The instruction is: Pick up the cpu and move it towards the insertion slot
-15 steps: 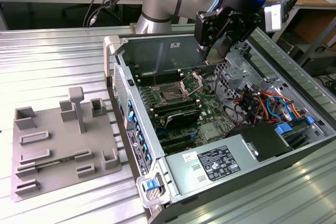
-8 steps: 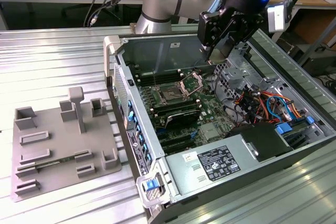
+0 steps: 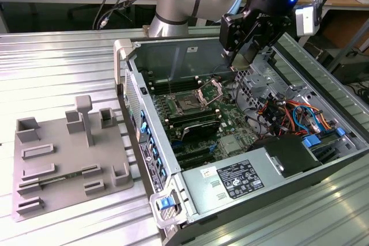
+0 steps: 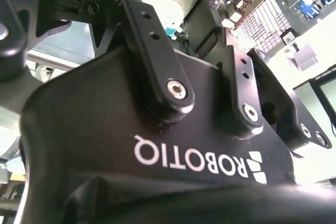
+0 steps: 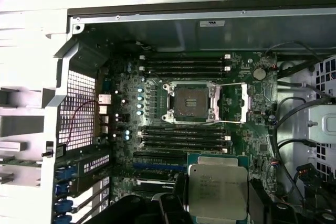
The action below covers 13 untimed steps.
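- One hand [image 3: 247, 50] hangs above the open computer case [image 3: 242, 159] in the exterior view, over the back part of the motherboard [image 5: 157, 129].
- Its dark fingers [image 5: 181, 203] are closed on the cpu [image 5: 218, 191], one on each side of the chip, as the first wrist view shows.
- That cpu is flat in the hand, its pale metal top facing the camera, lifted clear of the board below it.
- Beneath and just ahead of the hand lies the insertion slot [image 5: 190, 102], its dark centre bare, its metal retention plate [image 5: 244, 103] swung open to one side.
- Long black memory slots [image 5: 184, 64] run on both sides of the slot.
- Well away from the hand, a grey fixture plate [image 3: 66, 159] rests on the ribbed metal surface [image 3: 57, 73].
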### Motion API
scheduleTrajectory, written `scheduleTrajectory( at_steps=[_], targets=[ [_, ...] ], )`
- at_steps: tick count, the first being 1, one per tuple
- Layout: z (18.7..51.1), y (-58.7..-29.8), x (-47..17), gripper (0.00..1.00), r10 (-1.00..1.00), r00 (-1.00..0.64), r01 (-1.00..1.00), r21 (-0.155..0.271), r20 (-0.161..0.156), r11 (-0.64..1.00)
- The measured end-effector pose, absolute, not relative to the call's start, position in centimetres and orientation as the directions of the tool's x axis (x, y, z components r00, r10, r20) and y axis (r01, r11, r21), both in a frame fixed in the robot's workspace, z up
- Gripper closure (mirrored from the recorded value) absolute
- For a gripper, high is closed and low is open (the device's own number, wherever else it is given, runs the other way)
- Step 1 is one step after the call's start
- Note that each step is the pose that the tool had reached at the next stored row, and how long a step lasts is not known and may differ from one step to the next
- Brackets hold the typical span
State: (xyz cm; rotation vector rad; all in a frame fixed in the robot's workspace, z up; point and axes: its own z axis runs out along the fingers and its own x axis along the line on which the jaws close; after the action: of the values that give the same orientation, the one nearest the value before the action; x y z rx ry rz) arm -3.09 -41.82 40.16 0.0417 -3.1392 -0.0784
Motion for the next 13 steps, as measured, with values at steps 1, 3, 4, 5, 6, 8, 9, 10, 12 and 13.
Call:
scheduleTrajectory(
  at_steps=[1,3,4,5,6,8,9,10,12,13],
  targets=[
    [40.12,-41.75,-3.09,0.45,-0.027,-1.000,-0.026,0.050,0.000,0.998],
    [40.06,-41.56,-3.06,0.45,-0.027,-1.000,-0.027,0.050,0.000,0.998],
    [40.03,-41.47,-3.05,0.45,-0.027,-1.000,-0.027,0.050,0.000,0.998],
    [39.98,-41.34,-3.01,0.45,-0.027,-1.000,-0.027,0.050,0.000,0.998],
    [39.93,-41.25,-2.99,0.45,-0.027,-1.000,-0.027,0.050,0.000,0.998],
    [39.88,-41.14,-2.95,0.45,-0.027,-1.000,-0.027,0.050,0.000,0.998],
    [39.81,-41.03,-2.91,0.45,-0.027,-1.000,-0.027,0.050,0.000,0.998],
    [39.76,-40.96,-2.88,0.45,-0.026,-1.000,-0.026,0.050,0.000,0.998],
    [39.69,-40.87,-2.81,0.45,-0.027,-1.000,-0.027,0.050,0.000,0.998],
    [39.64,-40.82,-2.77,0.45,-0.027,-1.000,-0.027,0.050,0.000,0.998]
  ],
)
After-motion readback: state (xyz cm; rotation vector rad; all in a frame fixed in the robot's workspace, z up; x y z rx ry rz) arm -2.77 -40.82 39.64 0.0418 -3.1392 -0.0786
